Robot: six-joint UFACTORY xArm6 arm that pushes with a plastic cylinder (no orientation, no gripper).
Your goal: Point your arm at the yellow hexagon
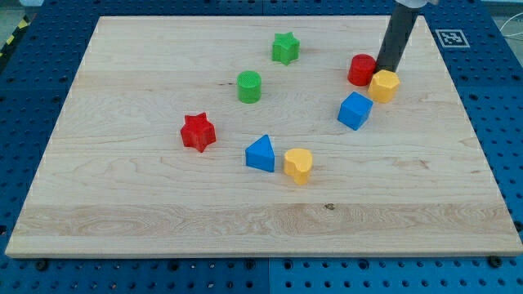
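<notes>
The rod is seen entering from the view's top right, tilted slightly, its lower end down and to the left. My tip (383,70) is set between the red cylinder (361,69), just to its left, and the yellow hexagon (383,86), touching or nearly touching just below it. No hand is fitted, so no spread or pinch can be recorded. The blue cube (355,110) lies near, below-left of the tip. Well apart to the left on the worktop (122,204) are the green star (285,48), green cylinder (249,86), red star (198,132), blue triangle (261,154) and a yellow heart-like block (298,166).
</notes>
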